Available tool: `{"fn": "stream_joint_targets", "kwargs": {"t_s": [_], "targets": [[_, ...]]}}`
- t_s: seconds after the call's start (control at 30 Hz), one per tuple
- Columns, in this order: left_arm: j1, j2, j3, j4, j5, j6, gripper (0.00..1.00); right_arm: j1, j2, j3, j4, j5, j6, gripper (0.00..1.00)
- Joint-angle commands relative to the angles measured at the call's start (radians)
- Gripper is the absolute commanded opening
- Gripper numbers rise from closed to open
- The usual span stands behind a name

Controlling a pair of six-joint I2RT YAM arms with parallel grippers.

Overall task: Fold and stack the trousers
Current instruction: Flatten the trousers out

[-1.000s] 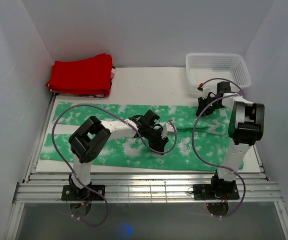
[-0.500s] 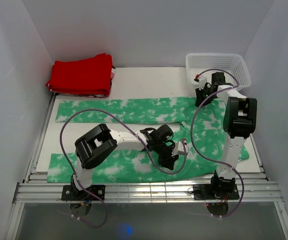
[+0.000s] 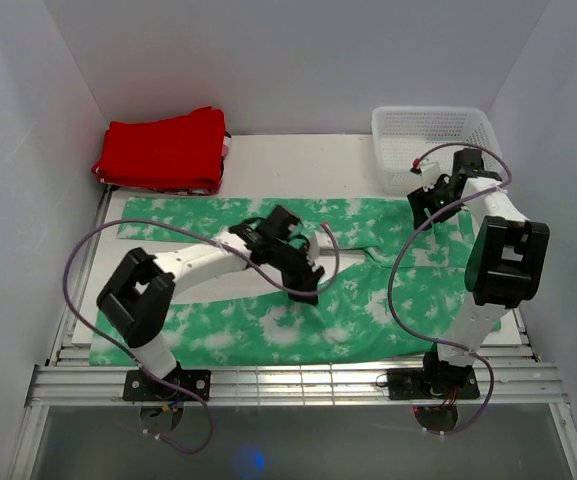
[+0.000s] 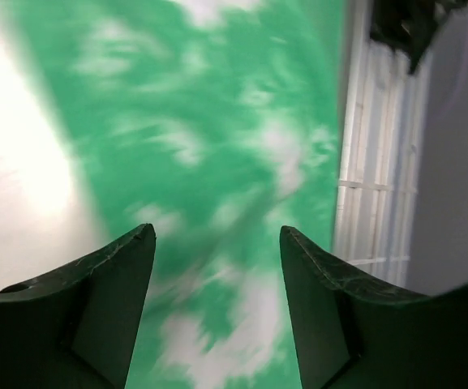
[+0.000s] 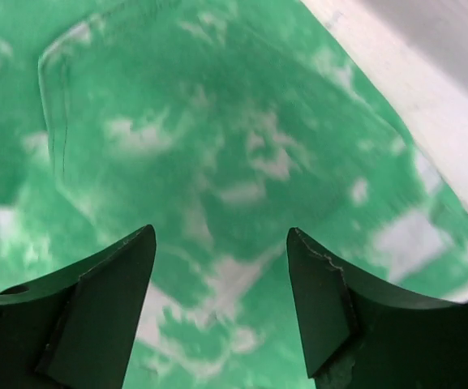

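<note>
Trousers (image 3: 268, 325) lie flat across worktop (image 3: 298, 160), waist toward the right edge, legs running to the left edge and splayed, with bare white between them. Left gripper (image 4: 217, 235) is empty with jaws apart, over the near leg's inner edge by the crotch. Right gripper (image 5: 221, 235) is empty with jaws apart, over the waist near the far-right corner. Risk: the legs are unaligned, so the fold likely skews. The near leg hugs the near edge, so a drag could pull it onto the slats (image 3: 298, 370).

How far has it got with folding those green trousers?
Done: the trousers lie spread flat on the table, legs apart, unfolded. In hand: the left gripper and right gripper hover open over the cloth, holding nothing. Left: every fold, then the stacking, perhaps by the red folded garment at the back left.
</note>
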Motion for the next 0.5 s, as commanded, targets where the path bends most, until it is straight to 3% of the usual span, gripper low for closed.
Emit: {"fn": "stream_joint_targets", "kwargs": {"t_s": [0.0,0.17,0.23,0.4,0.47], "targets": [[0.232,-0.198,0.067,-0.154,0.017,0.003,0.74,-0.044,-0.121,0.010,-0.181,-0.024,-0.105,0.73],[0.409,-0.280,0.043,-0.453,-0.076,0.192,0.68,-0.082,-0.168,-0.021,-0.399,-0.056,-0.270,0.69],[0.552,-0.303,0.003,-0.591,-0.088,0.320,0.63,-0.084,-0.203,-0.108,-0.453,-0.038,-0.313,0.65],[0.974,-0.343,-0.112,-0.820,-0.122,0.612,0.53,-0.086,-0.261,-0.324,-0.392,0.054,-0.366,0.59],[1.055,-0.362,-0.141,-0.865,-0.157,0.718,0.52,-0.092,-0.261,-0.392,-0.332,0.100,-0.367,0.56]]}}
